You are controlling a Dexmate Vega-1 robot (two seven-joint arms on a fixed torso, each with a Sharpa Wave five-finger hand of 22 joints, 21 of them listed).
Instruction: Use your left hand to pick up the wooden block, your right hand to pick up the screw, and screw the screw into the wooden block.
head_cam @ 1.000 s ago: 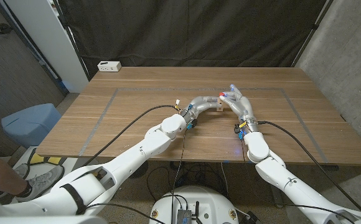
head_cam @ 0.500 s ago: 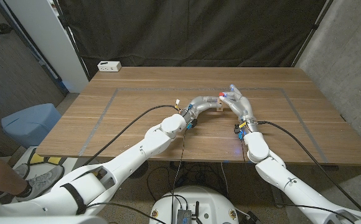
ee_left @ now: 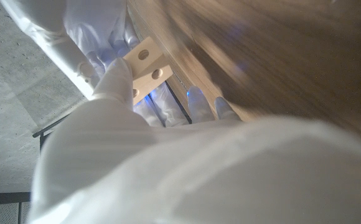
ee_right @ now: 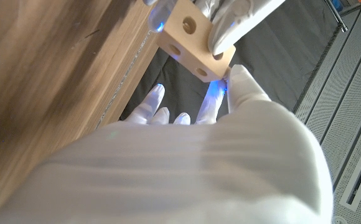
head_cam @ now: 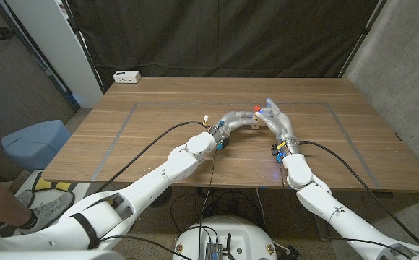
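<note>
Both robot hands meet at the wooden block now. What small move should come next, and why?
Probably turn the right robot hand a little further. The left robot hand holds the wooden block off the table, and the right one's fingertips touch its corner. The screw itself is too hidden to judge.

White box (head_cam: 126, 76) at table's (head_cam: 159, 101) far-left corner

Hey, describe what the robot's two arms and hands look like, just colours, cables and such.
Both arms are glossy white with rounded segments and grey bands at the joints. A black cable runs along each forearm. The left hand and right hand wear pale, translucent-looking covers; blue light glows near the wrists and among the fingers.
</note>
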